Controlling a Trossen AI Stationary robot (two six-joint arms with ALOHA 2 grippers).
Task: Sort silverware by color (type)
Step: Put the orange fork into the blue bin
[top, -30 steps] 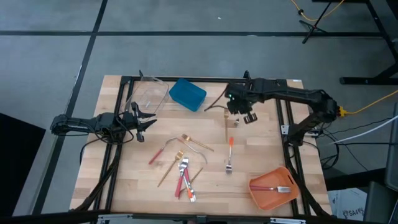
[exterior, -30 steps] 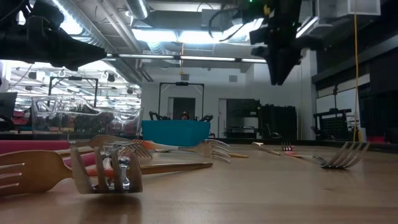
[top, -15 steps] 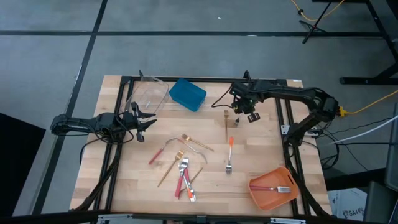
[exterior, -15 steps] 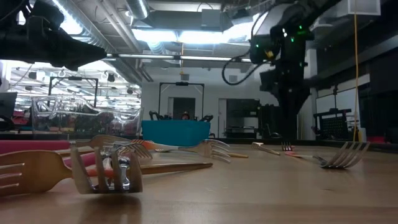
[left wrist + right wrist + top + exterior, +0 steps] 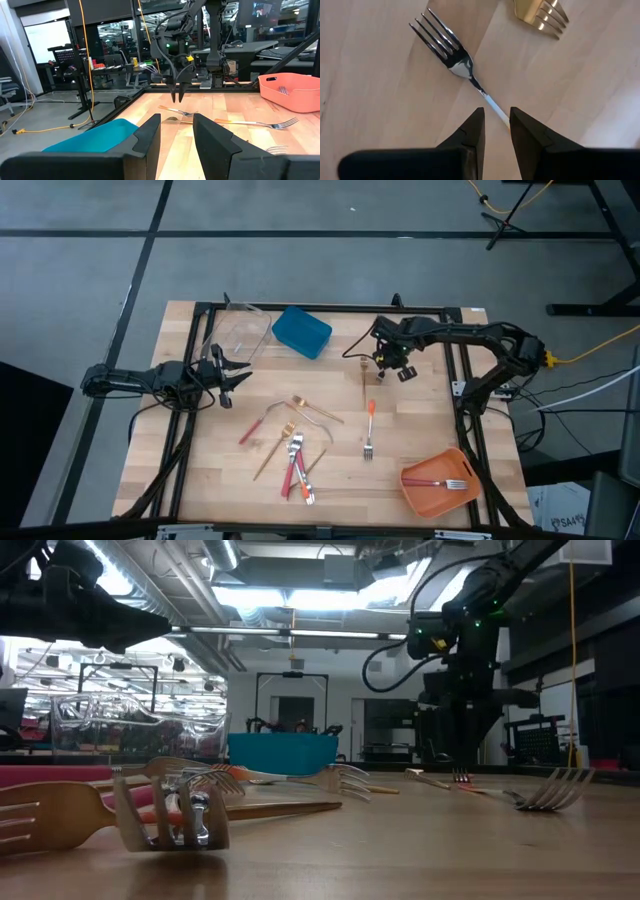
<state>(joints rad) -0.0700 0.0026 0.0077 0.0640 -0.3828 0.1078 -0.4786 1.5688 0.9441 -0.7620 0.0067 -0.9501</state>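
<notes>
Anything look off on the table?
Nothing damaged. Most silverware lies unsorted in a crossed pile mid-table; only one fork sits in the orange bin. The blue bin shows nothing inside.

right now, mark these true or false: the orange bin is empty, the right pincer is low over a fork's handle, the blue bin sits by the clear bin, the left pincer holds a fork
1. The orange bin is empty. False: a fork lies in it.
2. The right pincer is low over a fork, its fingers either side of the handle. True.
3. The blue bin sits beside the clear bin. True.
4. The left pincer holds a fork. False: it is open and holds nothing, at the table's left edge.
</notes>
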